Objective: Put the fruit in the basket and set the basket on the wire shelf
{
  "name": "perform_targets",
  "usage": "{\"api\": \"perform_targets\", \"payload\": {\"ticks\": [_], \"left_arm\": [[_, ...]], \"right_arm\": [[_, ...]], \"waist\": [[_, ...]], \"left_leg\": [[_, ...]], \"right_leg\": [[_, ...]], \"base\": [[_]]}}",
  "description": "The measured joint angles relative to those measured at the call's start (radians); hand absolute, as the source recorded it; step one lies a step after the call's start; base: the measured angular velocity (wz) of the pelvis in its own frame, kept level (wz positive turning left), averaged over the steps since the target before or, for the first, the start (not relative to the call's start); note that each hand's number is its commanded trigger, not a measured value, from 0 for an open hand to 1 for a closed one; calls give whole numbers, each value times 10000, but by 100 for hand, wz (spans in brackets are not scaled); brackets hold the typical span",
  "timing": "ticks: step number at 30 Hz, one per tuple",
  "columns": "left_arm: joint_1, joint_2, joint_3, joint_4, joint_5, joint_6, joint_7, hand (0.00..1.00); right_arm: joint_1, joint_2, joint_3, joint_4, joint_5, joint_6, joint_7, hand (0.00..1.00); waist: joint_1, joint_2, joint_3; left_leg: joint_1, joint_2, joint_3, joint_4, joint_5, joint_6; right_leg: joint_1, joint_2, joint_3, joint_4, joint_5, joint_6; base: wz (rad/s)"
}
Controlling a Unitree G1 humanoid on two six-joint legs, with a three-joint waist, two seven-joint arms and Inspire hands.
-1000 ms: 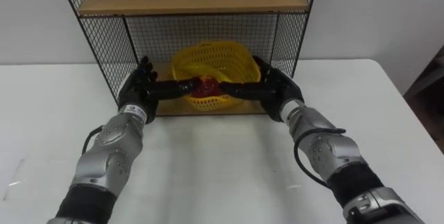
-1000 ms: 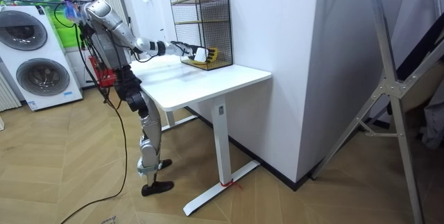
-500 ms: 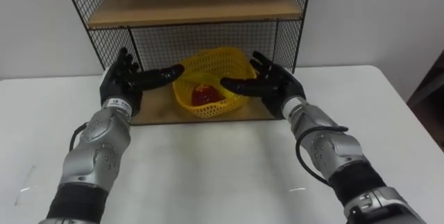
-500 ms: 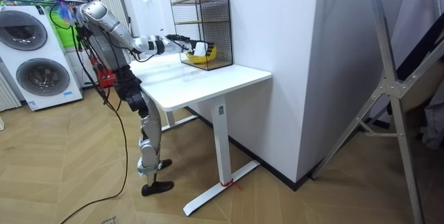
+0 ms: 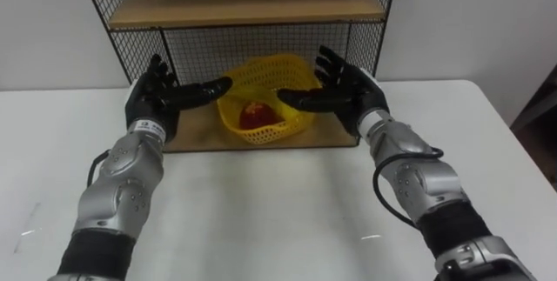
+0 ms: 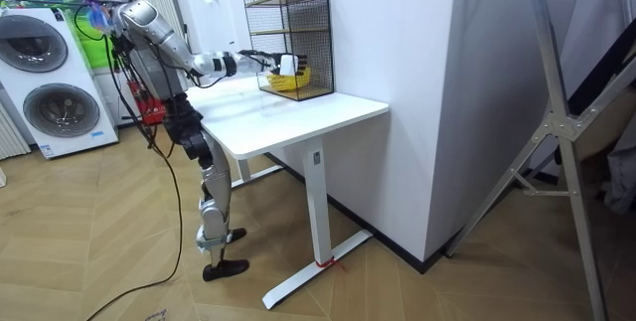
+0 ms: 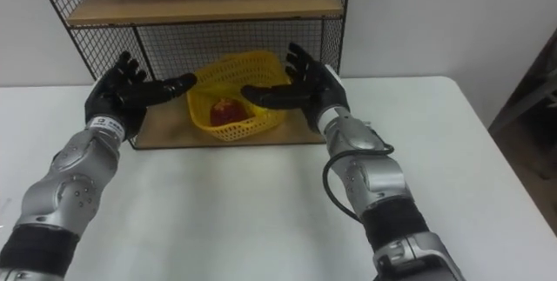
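Left robot hand (image 5: 155, 98), right robot hand (image 5: 350, 95) spread, empty, flanking basket (image 5: 265, 131) on wire shelf (image 5: 252, 1); fruit (image 5: 255, 114) inside.

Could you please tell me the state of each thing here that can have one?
wire shelf: upright at the back of the white table
yellow basket: upright on the shelf's bottom board, not gripped
red fruit: lying in the basket
left hand: open, fingers straight, left of the basket
right hand: open, fingers straight, right of the basket
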Motion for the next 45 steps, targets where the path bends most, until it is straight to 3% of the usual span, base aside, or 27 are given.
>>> {"api": "perform_targets", "payload": {"ticks": [3,8,12,14,18,22,25,31,37,42,45], "left_arm": [[377,-6,-59,-743,679,-22,-1,0],[967,-47,-322,-1570,716,-158,-102,0],[1197,-98,-389,-1738,719,-250,-263,0],[1475,-164,-423,-2407,848,-270,-313,0],[2123,-324,-553,-3311,936,-644,-485,0],[2556,-330,-746,-3600,1075,-660,-637,0],[2788,-319,-865,-3903,1126,-670,-833,0],[3776,-323,-987,-4551,1110,-1373,-1288,0],[4710,-294,-1081,-4737,998,-1729,-1302,0],[5093,-287,-1100,-4735,893,-1884,-1344,0],[5481,-272,-1180,-4742,691,-2296,-1349,0]], "right_arm": [[406,10,-7,-276,-494,-10,64,0],[1544,9,6,-1396,-978,-9,-38,0],[1620,-53,-44,-1642,-1205,-12,-333,0],[1755,-32,-89,-2040,-1508,-25,-318,0],[2562,-18,-108,-3097,-1521,-326,-316,0],[3352,-35,-119,-3743,-1503,-435,-323,0],[3769,-86,-188,-4264,-1672,-481,-345,0],[4356,-86,-276,-5134,-1980,-923,-299,0],[4933,-71,-392,-5534,-2390,-1254,-230,0],[5668,-84,-404,-5667,-2796,-1486,-115,0],[6210,-117,-414,-5971,-2780,-1502,-80,0]], "waist": [[-49,-1,-3],[-34,-3,-6],[-95,-9,-11],[-199,-46,-33],[-213,-58,-41],[-229,-117,-98],[-258,-120,-97],[-330,-59,-53],[-352,-40,-46],[-338,-99,-12],[-321,-153,-20]], "left_leg": [[13,6,10,-26,8,1],[6,13,74,-161,101,1],[-4,14,194,-165,100,1],[-34,20,261,-211,106,2],[34,43,342,-334,177,17],[137,80,374,-393,172,14],[139,64,393,-397,169,20],[132,77,452,-460,171,22],[32,21,461,-467,169,20],[-33,23,478,-481,171,21],[-142,25,475,-477,170,20]], "right_leg": [[22,33,52,-118,25,14],[-134,26,147,-107,64,9],[-183,50,279,-111,87,9],[-277,47,313,-113,110,8],[-273,17,301,-113,165,-13],[-246,2,337,-111,87,37],[-259,23,486,-101,101,42],[-248,38,552,-109,120,51],[-393,47,552,-116,73,116],[-500,63,584,-98,112,55],[-593,49,580,-90,107,60]], "base": [[0],[-3],[-10],[-8],[-7],[-2],[-1],[-2],[0],[0],[0]]}}
